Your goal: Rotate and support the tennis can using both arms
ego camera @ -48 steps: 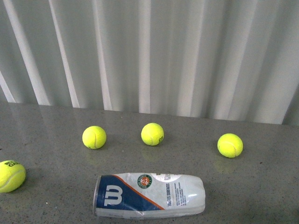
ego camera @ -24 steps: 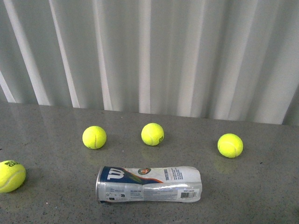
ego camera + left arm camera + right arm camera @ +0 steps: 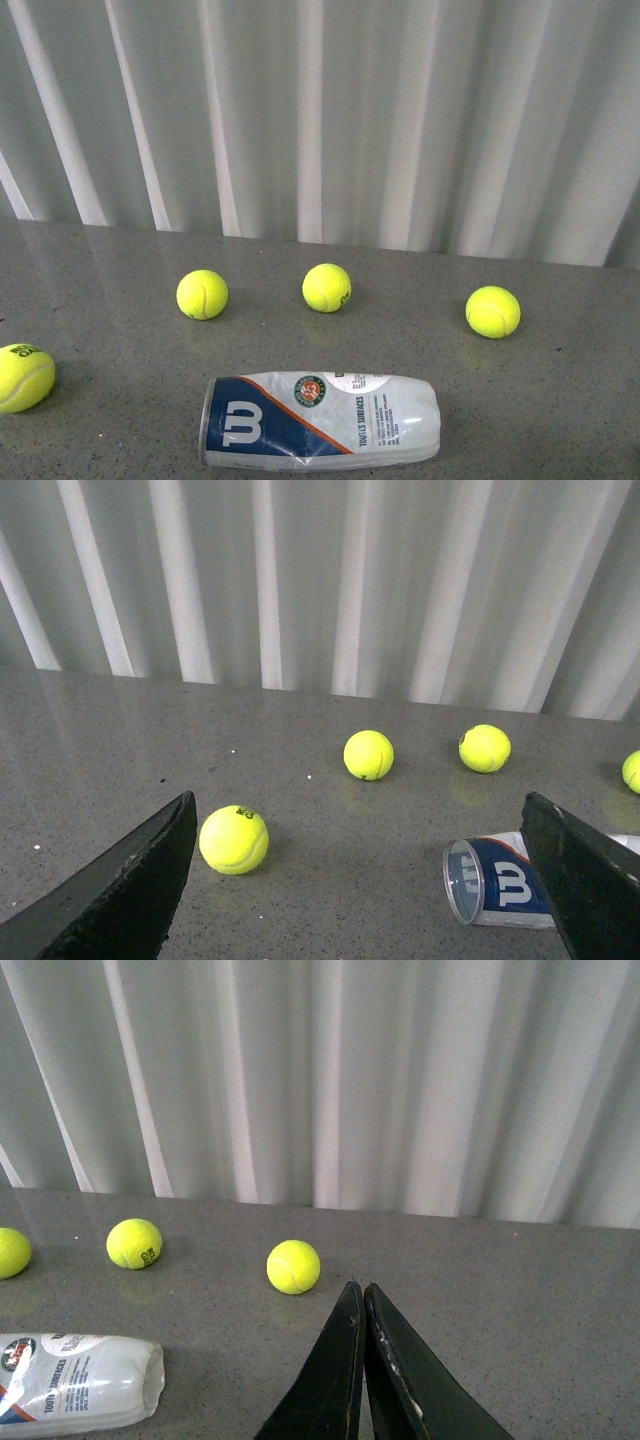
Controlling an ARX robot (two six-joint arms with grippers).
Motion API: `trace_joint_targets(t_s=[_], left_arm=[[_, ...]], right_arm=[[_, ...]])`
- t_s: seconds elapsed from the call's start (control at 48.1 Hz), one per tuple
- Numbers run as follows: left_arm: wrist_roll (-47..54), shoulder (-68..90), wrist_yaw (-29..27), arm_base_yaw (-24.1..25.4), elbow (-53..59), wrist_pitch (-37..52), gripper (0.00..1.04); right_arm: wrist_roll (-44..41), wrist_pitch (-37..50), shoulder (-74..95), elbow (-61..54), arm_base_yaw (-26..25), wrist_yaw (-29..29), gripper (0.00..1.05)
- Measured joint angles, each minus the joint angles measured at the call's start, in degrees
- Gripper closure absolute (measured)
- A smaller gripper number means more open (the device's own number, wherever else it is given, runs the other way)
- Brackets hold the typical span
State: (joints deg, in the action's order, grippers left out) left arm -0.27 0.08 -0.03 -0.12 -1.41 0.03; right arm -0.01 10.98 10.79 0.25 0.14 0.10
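End effectors first. The left end effector [image 3: 357,810] is spread wide. Its two black fingers [image 3: 120,890] sit at opposite edges of its wrist view, with nothing held between them and nothing touched that I can see. The right end effector [image 3: 361,1295] is pinched fully down, finger against finger, gripping nothing, and it hangs over bare surface [image 3: 100,260].

The tennis can [image 3: 320,420] lies on its side on the grey speckled surface, low in the front view, long axis running left to right. Its metal-rimmed end points to the robot's left and its rounded clear end to the right. The blue panel with the white W logo faces the camera, with an orange stripe and a round badge beside it. The wall looks dented. I cannot tell what is inside.

Four tennis balls lie loose, all apart from the can. Three make a row behind it: the left ball [image 3: 202,294], the middle ball [image 3: 327,287] and the right ball [image 3: 492,311]. The fourth ball [image 3: 22,377] sits well off to the left. A white ribbed wall [image 3: 320,120] closes the back.
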Motion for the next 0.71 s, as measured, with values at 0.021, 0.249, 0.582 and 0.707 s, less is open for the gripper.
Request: trace_joint_targets(t_s=[0.021, 0.249, 0.582, 0.707], left_arm=[[0.0, 0.0, 0.0, 0.0, 0.0, 0.0, 0.07], [0.0, 0.0, 0.0, 0.0, 0.0, 0.0, 0.07], [0.0, 0.0, 0.0, 0.0, 0.0, 0.0, 0.07], [0.0, 0.0, 0.0, 0.0, 0.0, 0.0, 0.07]], right_arm=[[0.0, -0.1, -0.1, 0.0, 0.0, 0.0, 1.01], [0.0, -10.6, -10.2, 0.0, 0.0, -0.1, 1.01], [0.0, -10.9, -10.5, 0.0, 0.0, -0.1, 0.7], [0.0, -11.0, -10.5, 0.0, 0.0, -0.1, 0.45]])
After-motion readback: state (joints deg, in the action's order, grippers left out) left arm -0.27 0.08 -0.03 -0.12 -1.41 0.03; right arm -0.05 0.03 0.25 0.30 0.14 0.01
